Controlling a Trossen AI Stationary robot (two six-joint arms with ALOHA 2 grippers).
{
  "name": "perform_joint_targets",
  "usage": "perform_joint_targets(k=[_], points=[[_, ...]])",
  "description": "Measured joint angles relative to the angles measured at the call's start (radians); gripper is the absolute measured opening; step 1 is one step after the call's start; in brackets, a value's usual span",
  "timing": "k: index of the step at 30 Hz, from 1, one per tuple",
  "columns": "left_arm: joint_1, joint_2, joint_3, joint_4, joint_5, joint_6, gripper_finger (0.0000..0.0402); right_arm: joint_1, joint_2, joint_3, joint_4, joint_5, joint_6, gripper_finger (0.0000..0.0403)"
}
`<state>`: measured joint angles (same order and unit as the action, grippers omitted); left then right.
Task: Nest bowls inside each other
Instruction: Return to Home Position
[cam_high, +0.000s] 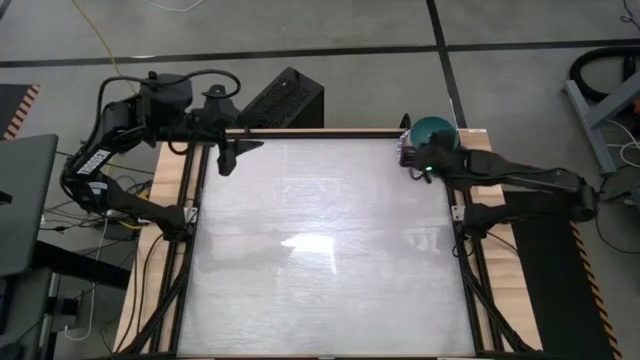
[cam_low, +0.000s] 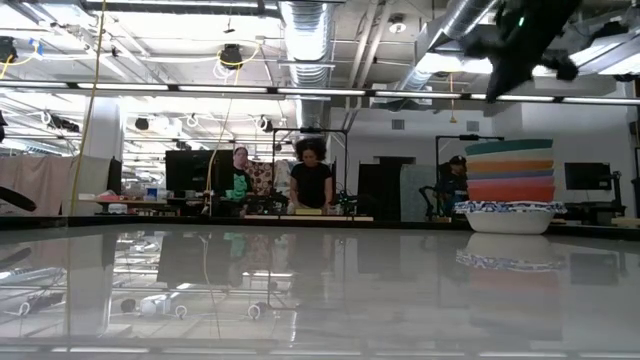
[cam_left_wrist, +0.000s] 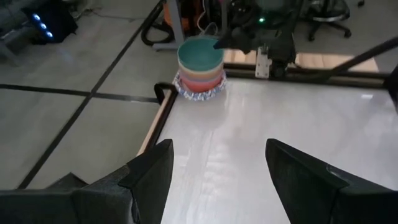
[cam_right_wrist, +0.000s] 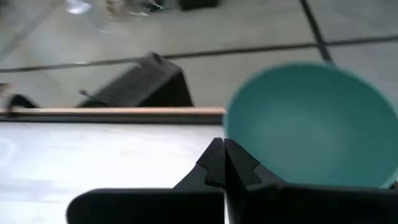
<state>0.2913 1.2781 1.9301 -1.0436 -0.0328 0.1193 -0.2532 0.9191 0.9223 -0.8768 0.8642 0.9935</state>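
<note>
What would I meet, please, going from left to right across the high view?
Left arm → black box → stack of nested bowls, teal on top → right arm; its jaws overlap the stack, so unplaced.

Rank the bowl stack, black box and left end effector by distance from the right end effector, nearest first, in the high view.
1. Bowl stack, beside the right end effector, far right corner.
2. Black box, beyond the far edge of the table.
3. Left end effector, far left corner.
</note>
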Motion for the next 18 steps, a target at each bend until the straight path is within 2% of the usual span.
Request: perform_joint_targets(k=[5, 10, 13, 18], points=[[0.000, 0.000, 0.000, 0.048, 0.039, -0.007, 0.0245, 0.053, -0.085, 0.091, 0.002, -0.006, -0.141, 0.0011], [0.000, 0.000, 0.000, 0.106, 0.189, 0.002, 0.0245, 0.117, -0.143, 0.179, 0.017, -0.018, -0.268, 0.0014], [0.000, 0.000, 0.000, 0.138, 0.257, 0.026, 0.0245, 0.159, -0.176, 0.212, 0.076, -0.067, -0.393, 0.0015], [0.000, -0.001, 0.000, 0.222, 0.182, -0.012, 0.0245, 0.218, -0.240, 0.227, 0.204, -0.207, -0.583, 0.0015]])
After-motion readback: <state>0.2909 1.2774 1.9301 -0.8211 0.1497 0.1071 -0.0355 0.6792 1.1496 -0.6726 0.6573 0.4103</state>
